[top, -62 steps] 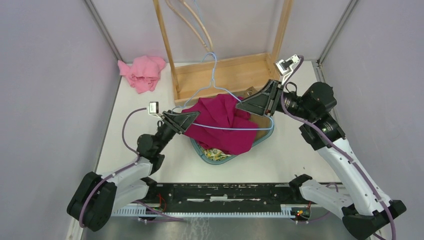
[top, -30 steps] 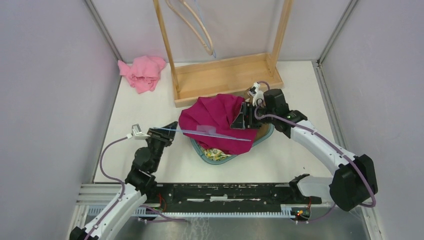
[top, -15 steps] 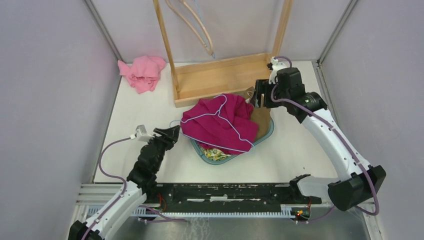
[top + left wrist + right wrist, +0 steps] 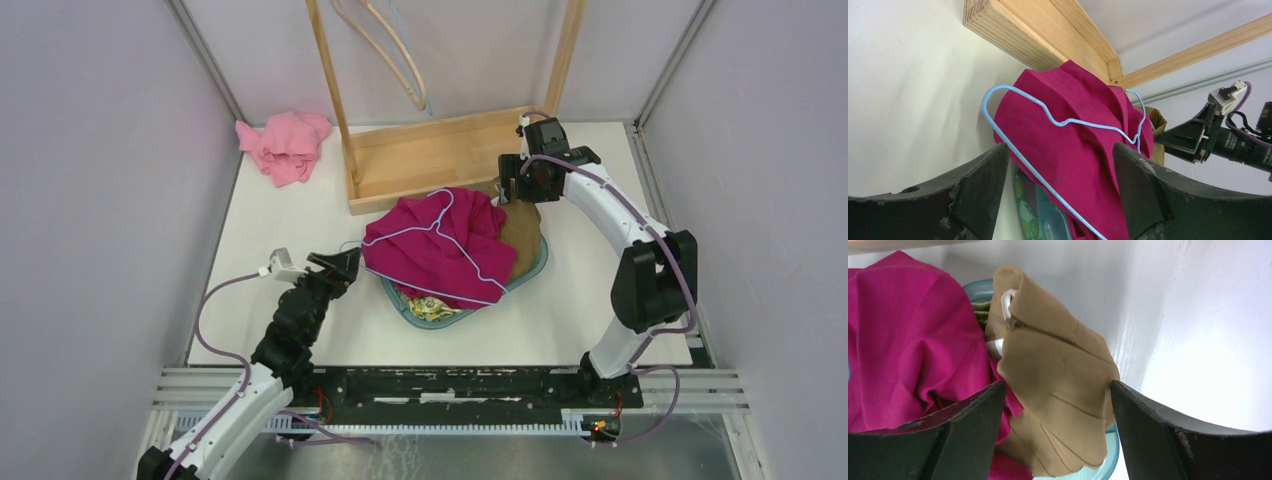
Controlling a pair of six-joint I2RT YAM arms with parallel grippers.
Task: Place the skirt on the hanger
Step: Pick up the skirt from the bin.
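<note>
The magenta skirt (image 4: pixel 440 240) lies heaped over a teal basin (image 4: pixel 533 272). A light-blue wire hanger (image 4: pixel 440 287) lies loose on top of the skirt. My left gripper (image 4: pixel 345 265) is open and empty just left of the skirt, with the skirt (image 4: pixel 1083 150) and the hanger (image 4: pixel 1046 182) ahead between its jaws (image 4: pixel 1060 200). My right gripper (image 4: pixel 510 187) is open and empty at the back right of the pile. It hovers over a tan garment (image 4: pixel 1058 385) with the skirt (image 4: pixel 913 340) to its left.
A wooden rack base (image 4: pixel 450 150) stands just behind the basin, with wooden hangers (image 4: pixel 390 50) on its frame. A pink cloth (image 4: pixel 285 145) lies at the back left. A patterned cloth (image 4: pixel 430 308) shows in the basin's front. The tan garment (image 4: pixel 522 235) drapes the basin's right side.
Both grippers let go of the hanger, which dropped flat onto the skirt. The left gripper drew back to the left. The right gripper moved to the back, over the tan garment.
</note>
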